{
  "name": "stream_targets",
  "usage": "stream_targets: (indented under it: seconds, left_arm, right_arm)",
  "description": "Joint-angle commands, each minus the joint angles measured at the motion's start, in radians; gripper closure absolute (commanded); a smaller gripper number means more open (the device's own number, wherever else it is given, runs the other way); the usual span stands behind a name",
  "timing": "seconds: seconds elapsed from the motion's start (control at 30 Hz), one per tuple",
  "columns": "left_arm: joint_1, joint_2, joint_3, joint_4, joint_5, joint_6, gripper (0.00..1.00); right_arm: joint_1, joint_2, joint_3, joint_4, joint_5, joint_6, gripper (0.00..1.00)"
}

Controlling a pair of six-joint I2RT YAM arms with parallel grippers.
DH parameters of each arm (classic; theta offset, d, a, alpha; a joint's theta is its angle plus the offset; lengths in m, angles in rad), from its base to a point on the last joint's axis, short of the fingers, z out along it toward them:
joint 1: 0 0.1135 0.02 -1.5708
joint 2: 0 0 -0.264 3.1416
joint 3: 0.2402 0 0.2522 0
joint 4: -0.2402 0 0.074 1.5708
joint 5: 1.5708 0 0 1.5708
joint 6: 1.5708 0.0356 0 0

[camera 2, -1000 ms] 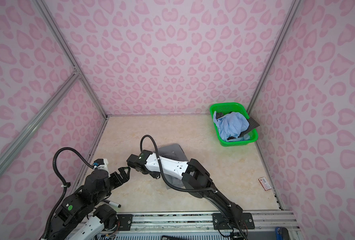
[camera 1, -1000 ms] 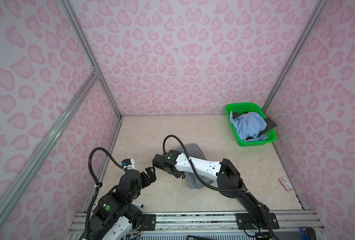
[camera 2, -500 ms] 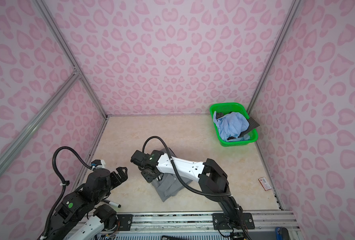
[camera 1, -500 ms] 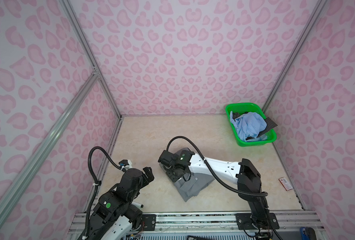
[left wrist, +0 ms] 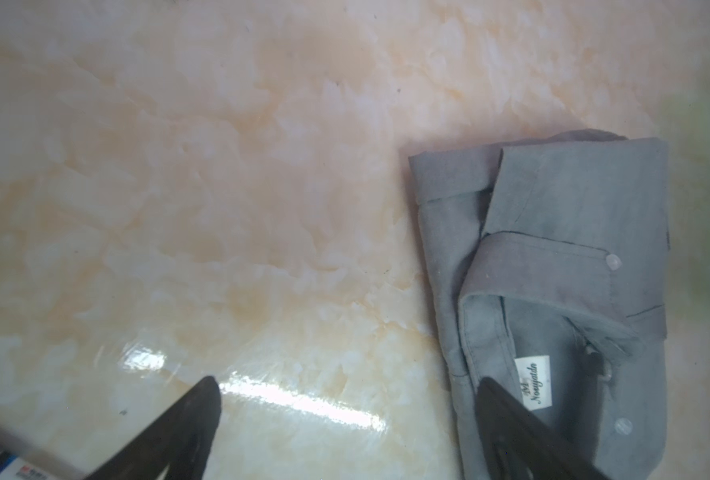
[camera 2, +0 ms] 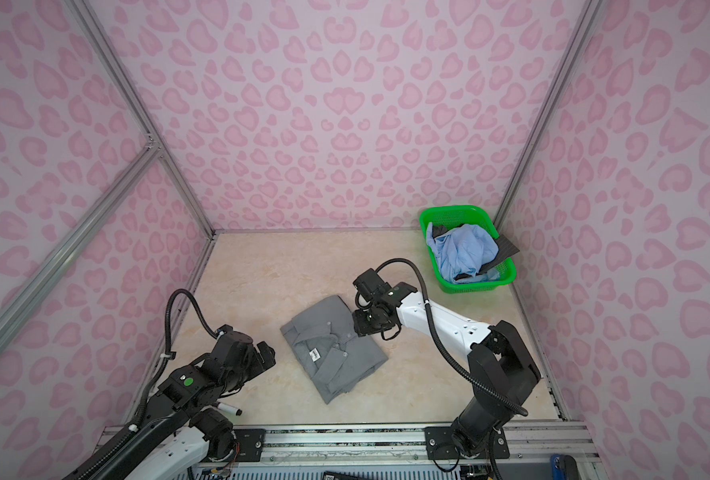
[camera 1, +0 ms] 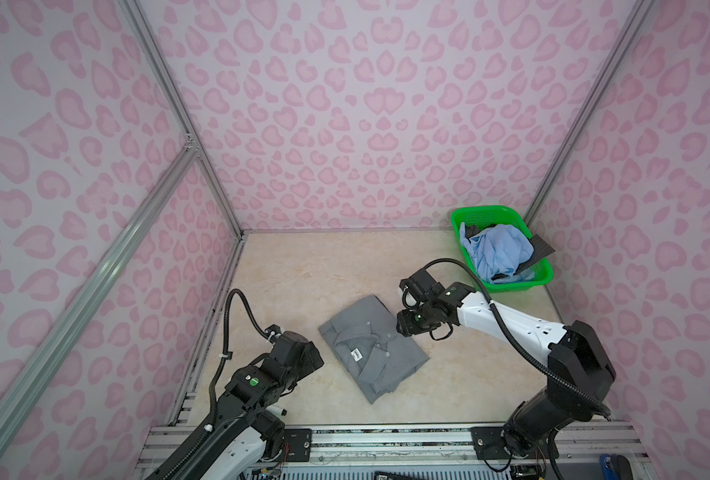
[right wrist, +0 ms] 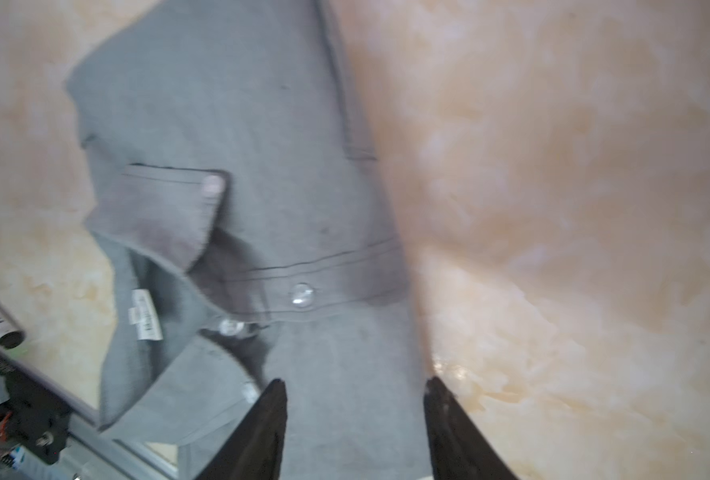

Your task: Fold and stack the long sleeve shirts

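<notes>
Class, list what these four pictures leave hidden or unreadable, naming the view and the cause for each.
1. Dark garment in the green basket: both top views, mostly buried under the light blue shirt; type unclear.
2. Grey shirt: every view, lower folded layers covered by its top layers.
3. Right gripper: fingertips hidden by its own wrist in both top views.
4. Neck label: right wrist view, blurred; print unreadable.

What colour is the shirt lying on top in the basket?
The shirt is light blue, clearest in a top view.
</notes>
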Motion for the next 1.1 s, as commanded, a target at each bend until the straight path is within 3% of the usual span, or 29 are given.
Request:
stream_targets:
  seconds: [0.0,0.3,0.7,1.07]
  left_arm:
    - [-0.003,0.051,-0.022,0.141,0.065,-0.022,0.04]
    - [-0.006,0.326,-0.033,0.353,0.079,-0.006,0.04]
    - [0.001,0.715,0.15,0.608,0.076,0.123,0.04]
    - [0.028,0.957,0.415,0.758,0.252,0.291,0.07]
  right_arm:
    - [-0.045,0.005,-0.052,0.023,0.135,-0.019,0.48]
    - [-0.001,0.065,-0.155,0.087,0.095,0.026,0.5]
    - [0.255,-0.057,-0.275,0.156,0.028,0.206,0.51]
    - [0.45,0.009,-0.264,0.351,0.004,0.383,0.53]
